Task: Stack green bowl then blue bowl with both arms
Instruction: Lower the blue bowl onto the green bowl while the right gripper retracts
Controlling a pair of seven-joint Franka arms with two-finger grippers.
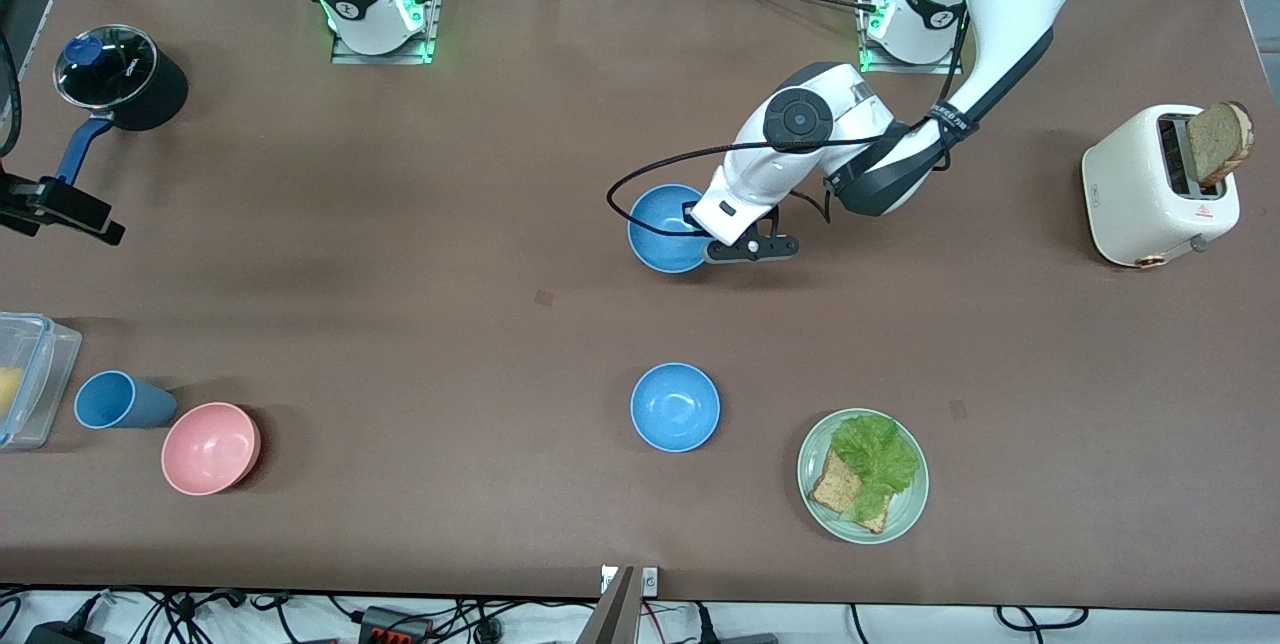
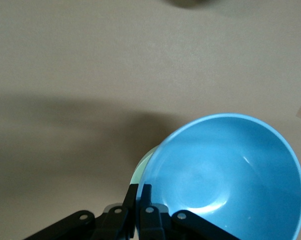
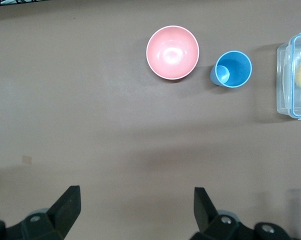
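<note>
A blue bowl [image 1: 662, 227] is held above the table in the left arm's hand, and it fills the lower right of the left wrist view [image 2: 225, 175], tilted. A pale sliver of the green bowl [image 2: 142, 168] shows under its rim; in the front view the green bowl is hidden beneath it. My left gripper [image 1: 698, 226] [image 2: 139, 188] is shut on the bowl's rim, one finger inside the blue bowl and one outside. A second blue bowl [image 1: 675, 407] lies nearer to the front camera. My right gripper [image 3: 136, 193] hangs open over bare table, holding nothing; the front view shows its fingers at the left edge.
A green plate [image 1: 905, 509] with lettuce and toast lies beside the second blue bowl. A pink bowl [image 1: 210, 447] [image 3: 172, 52], blue cup [image 1: 120, 401] [image 3: 232, 69] and clear container [image 1: 30, 379] [image 3: 294, 75] stand at the right arm's end. A toaster [image 1: 1150, 189] and black pot [image 1: 120, 74] stand farther off.
</note>
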